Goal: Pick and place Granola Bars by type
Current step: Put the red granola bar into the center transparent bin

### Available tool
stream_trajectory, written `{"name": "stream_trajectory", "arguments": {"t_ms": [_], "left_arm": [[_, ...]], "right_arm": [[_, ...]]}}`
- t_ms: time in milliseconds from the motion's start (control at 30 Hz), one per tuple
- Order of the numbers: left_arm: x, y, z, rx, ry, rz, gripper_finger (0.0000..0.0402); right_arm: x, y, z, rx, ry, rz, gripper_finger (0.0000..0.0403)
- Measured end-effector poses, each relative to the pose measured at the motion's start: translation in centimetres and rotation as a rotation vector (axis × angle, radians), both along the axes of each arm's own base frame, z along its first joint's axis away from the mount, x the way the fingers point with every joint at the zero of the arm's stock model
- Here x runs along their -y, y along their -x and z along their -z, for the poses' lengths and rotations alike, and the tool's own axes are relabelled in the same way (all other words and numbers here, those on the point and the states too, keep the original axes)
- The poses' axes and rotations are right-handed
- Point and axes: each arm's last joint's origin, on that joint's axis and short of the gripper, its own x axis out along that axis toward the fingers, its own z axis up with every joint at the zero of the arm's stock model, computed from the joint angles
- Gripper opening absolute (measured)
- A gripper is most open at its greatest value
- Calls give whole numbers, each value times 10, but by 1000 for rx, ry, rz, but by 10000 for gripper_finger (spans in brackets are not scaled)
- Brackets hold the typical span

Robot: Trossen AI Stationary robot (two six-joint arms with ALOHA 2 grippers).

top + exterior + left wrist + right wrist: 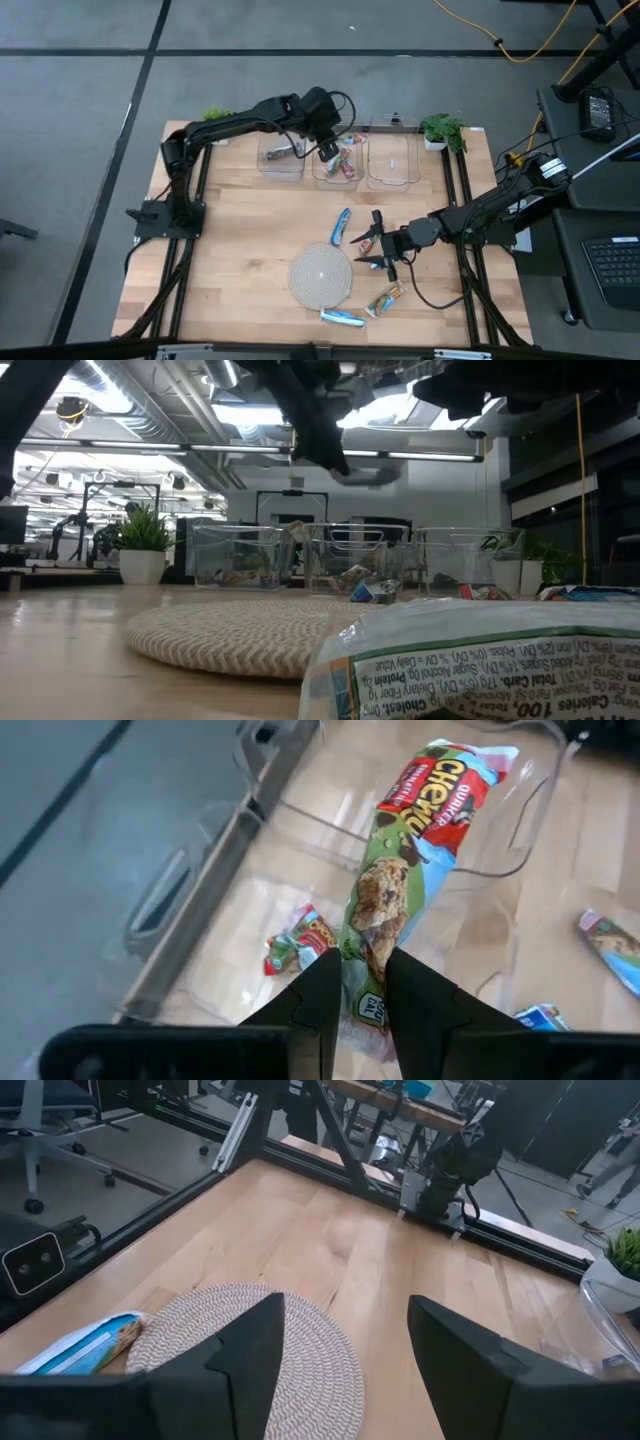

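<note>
The left gripper (358,982) is clamped on the lower end of a crinkly red-and-green foil-wrapped granola bar (405,880), holding it over the middle one of three clear, hard plastic bins (336,172) at the table's far edge, where another crumpled red wrapper (300,942) lies on the bin floor. The right gripper (376,250) hovers with its dark fingers spread wide and empty over the pale wooden tabletop (240,240), just beside the round, coiled woven-rope mat (321,274). Loose bars lie around the mat: a shiny bright blue one (341,226) beyond it, another blue one (342,318) and a multicoloured one (385,299) at its near side.
</note>
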Motion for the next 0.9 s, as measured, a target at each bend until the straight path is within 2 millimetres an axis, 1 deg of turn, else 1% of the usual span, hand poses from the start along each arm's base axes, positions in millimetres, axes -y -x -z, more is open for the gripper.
{"name": "stream_trajectory", "arguments": {"t_ms": [100, 300, 400, 667, 900], "left_arm": [[-6, -2, 10, -24, 12, -9, 65], [-11, -7, 22, -55, 3, 10, 65], [-15, -10, 32, -86, 11, 12, 65], [-40, -10, 62, -144, 41, -38, 65], [-61, -7, 78, -160, 53, -81, 65]], "right_arm": [[0, 0, 1, -6, 3, 0, 216], [0, 0, 1, -12, 6, 0, 216], [0, 0, 1, -14, 6, 0, 216], [0, 0, 2, -20, 5, 1, 216], [0, 0, 2, -20, 5, 1, 216]]}}
